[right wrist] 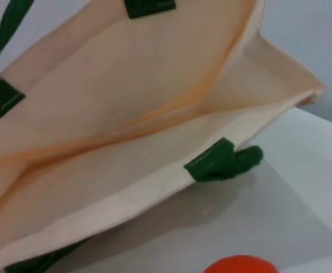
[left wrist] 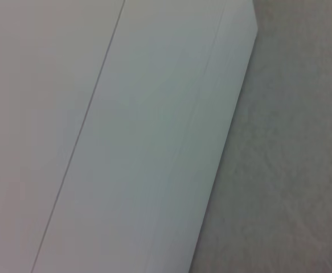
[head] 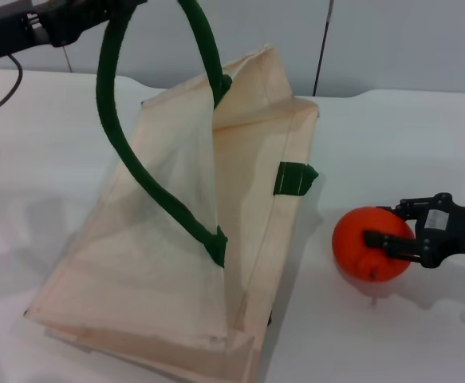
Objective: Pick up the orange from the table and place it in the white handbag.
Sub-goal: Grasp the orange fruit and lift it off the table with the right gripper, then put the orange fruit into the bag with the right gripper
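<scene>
— Cream cloth fills the front of the head view: the white handbag (head: pixel 176 263) lies on the table (head: pixel 392 136), one dark green handle (head: pixel 128 152) pulled up by the left gripper (head: pixel 96 16) at the top edge. Whether those fingers are clamped or only hooked under the loop, I cannot tell.

— And the fruit?

— To the bag's right, the orange (head: pixel 369 243) sits low over the table, pinched between the right gripper (head: pixel 396 239)'s fingers.

— Left wrist view?

— Only pale panels and grey floor; nothing of the task.

— Right wrist view?

— It looks into the bag's mouth (right wrist: pixel 154 96), a shallow slit, with the orange's top (right wrist: pixel 240 265) peeking in at the frame edge.

— The risk?

— I'd judge the opening narrow. If the handle sags, the orange could bump the rim (right wrist: pixel 154 187) and roll off across the table.
</scene>
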